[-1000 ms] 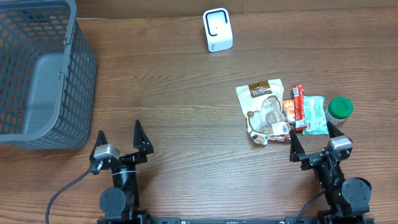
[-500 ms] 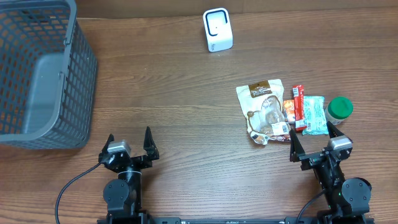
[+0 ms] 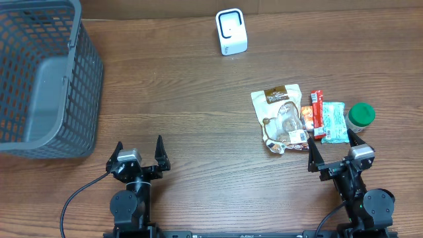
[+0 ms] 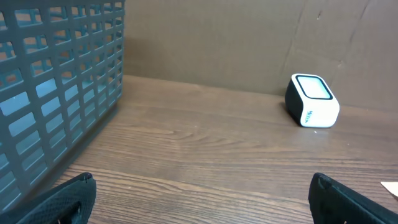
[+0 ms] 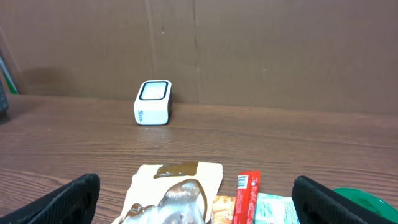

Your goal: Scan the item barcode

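Both arms sit low at the near edge of the worktop (image 3: pixel 198 99). Left tool (image 3: pixel 139 151): jaws spread wide, nothing between them, the grey mesh basket (image 3: pixel 39 79) off to its left. Right tool (image 3: pixel 334 149): released too, empty, just short of the item cluster. That cluster is a tan snack pouch (image 3: pixel 281 119), a small orange packet, a red bar (image 3: pixel 318 112), a teal packet (image 3: pixel 334 122) and a green-lidded jar (image 3: pixel 361 115), packed side by side. The white barcode scanner (image 3: pixel 231 32) stands upright at the far edge, well apart from them.

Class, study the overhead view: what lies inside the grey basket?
Inside the grey basket only its bare floor shows. Its left part runs off the picture, so that part is unseen.
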